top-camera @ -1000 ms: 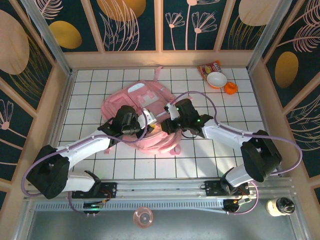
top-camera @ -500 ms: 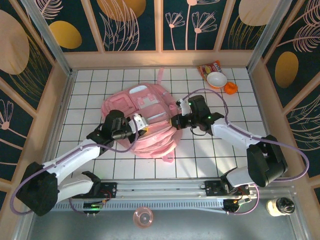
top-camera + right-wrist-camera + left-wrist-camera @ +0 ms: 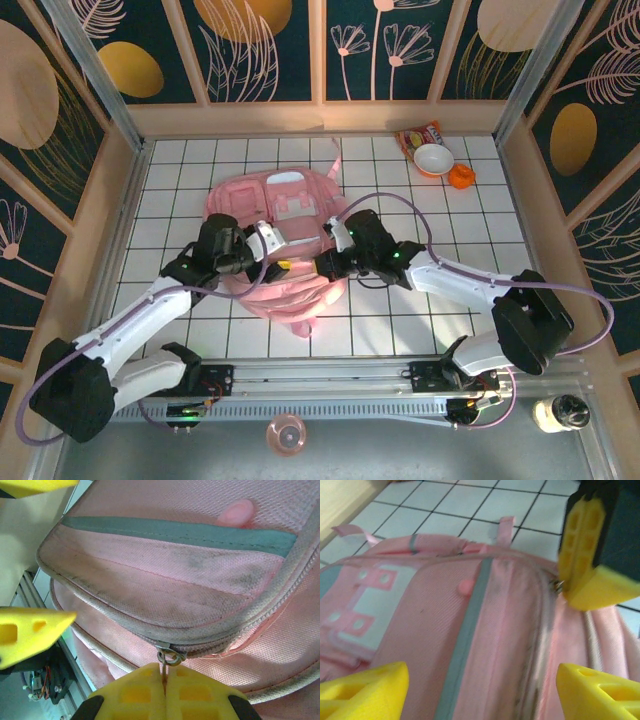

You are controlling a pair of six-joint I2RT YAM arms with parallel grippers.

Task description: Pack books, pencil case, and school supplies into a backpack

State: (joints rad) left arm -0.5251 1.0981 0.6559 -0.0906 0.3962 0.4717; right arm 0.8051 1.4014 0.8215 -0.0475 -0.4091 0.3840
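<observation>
Since a moment ago the right gripper [image 3: 323, 264] has drawn leftward and nearer along the pink backpack [image 3: 285, 205], which lies flat between the two grippers, and the left gripper [image 3: 274, 250] has spread its jaws. From the left wrist, its yellow fingers [image 3: 365, 690] stand wide apart above the bag's fabric. From the right wrist, the jaws are pinched tight on the zipper pull [image 3: 168, 657] at the bag's seam.

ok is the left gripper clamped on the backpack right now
No, the left gripper hangs with its jaws wide apart over the backpack, closed on nothing.
</observation>
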